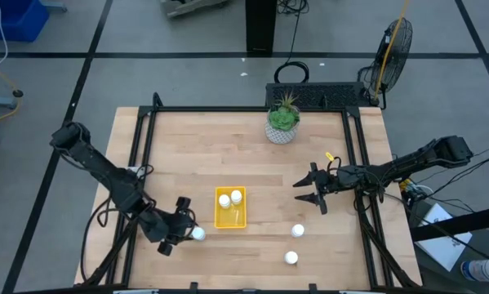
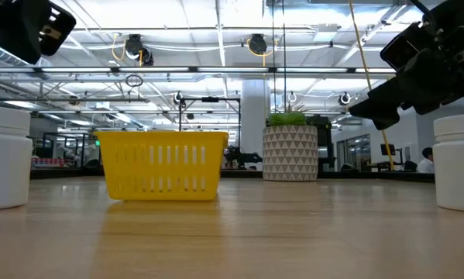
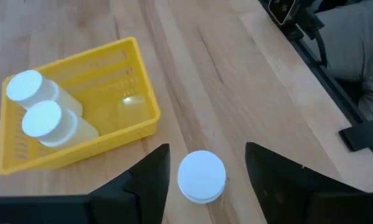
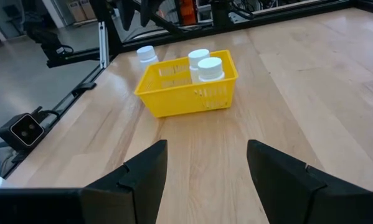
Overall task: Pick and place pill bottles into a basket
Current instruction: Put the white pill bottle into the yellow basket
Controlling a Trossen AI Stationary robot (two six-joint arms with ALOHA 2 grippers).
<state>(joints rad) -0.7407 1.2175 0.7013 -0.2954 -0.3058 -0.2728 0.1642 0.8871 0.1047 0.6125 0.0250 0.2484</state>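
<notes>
So from the right wrist cam: yellow basket [image 4: 186,87] sits on the wooden table [image 4: 311,81] with two white bottles [image 4: 205,65] standing upright inside, side by side. A third bottle [image 4: 146,54] stands on the table just beyond the basket. The right gripper [image 4: 206,180] has its two dark fingers [image 4: 142,171] spread apart, nothing between them.

1. In the low view, a pill bottle [image 2: 5,159] on one side and another pill bottle [image 2: 458,163] on the other are cut off by the edges.
2. The basket [image 2: 163,164] wall hides what is inside.
</notes>
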